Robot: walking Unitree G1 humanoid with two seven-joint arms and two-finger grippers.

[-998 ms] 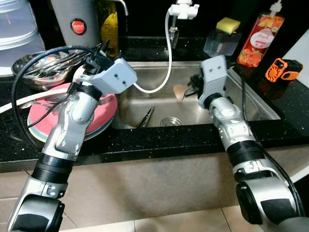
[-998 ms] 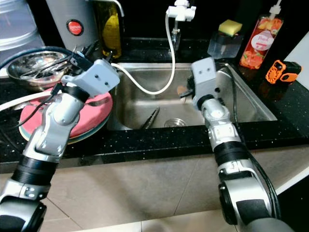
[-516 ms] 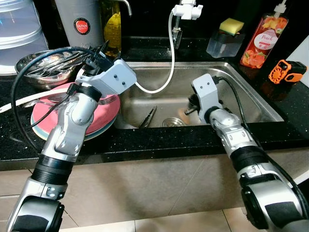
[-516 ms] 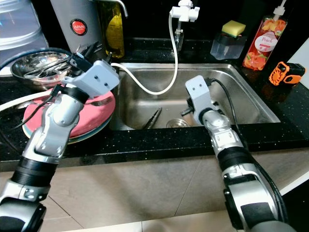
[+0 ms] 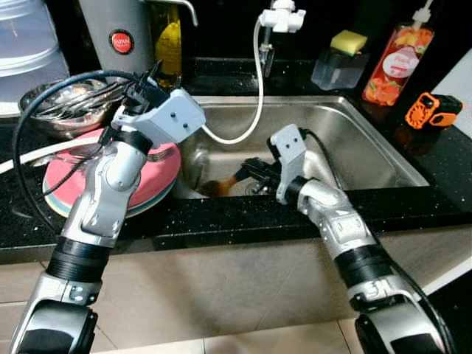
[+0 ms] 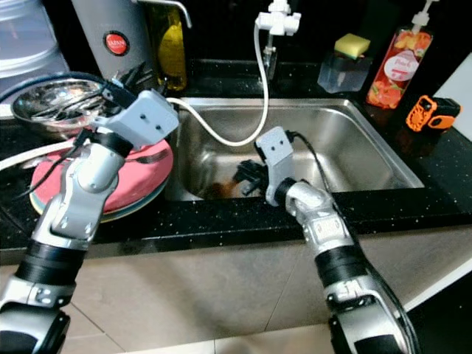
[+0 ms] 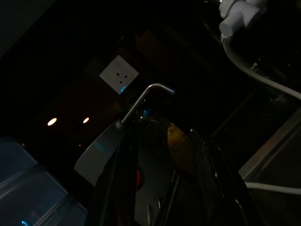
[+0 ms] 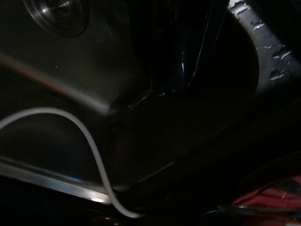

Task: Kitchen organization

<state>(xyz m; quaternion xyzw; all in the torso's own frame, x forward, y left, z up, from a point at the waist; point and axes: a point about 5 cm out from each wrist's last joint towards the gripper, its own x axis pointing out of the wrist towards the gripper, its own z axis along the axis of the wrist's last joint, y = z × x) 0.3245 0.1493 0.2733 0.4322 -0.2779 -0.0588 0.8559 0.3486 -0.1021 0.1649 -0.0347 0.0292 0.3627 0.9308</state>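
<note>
- A steel sink (image 5: 369, 140) is set in a black counter (image 5: 243, 214); every place below is given relative to this sink.
- The right gripper (image 5: 247, 171) is at about the height of the sink's rim, near the front left corner of the basin, its fingers pointing left.
- Just beyond its fingertips, toward the sink's left wall, is a small brownish thing (image 5: 214, 186), blurred. It seems to be the item being dealt with. Whether the fingers grip it or only touch it, I cannot tell, nor how far apart the jaws stand.
- The right wrist view is dark: it gives the basin floor, the drain (image 8: 59, 14) and a thin white hose (image 8: 89, 146), but no clear sight of the fingertips.
- The left gripper (image 5: 144, 85) is raised left of the sink, above a stack of pink plates (image 5: 158, 173) on the counter. Its jaw state cannot be told.
- Behind the plates, further left of the sink, a metal bowl (image 5: 44, 103) holds cutlery.
- Behind the sink stand a tap (image 5: 279, 16), a yellow sponge (image 5: 348, 38) on a clear holder, and a soap bottle (image 5: 397, 59). An orange gadget (image 5: 431, 109) lies to the sink's right.
- My judgement: the step in hand is handling the brownish thing in the sink, setting it down.
- The next move likely calls for letting go of it in the sink, then a lift of the empty gripper clear of the sink's front rim and the hose.
</note>
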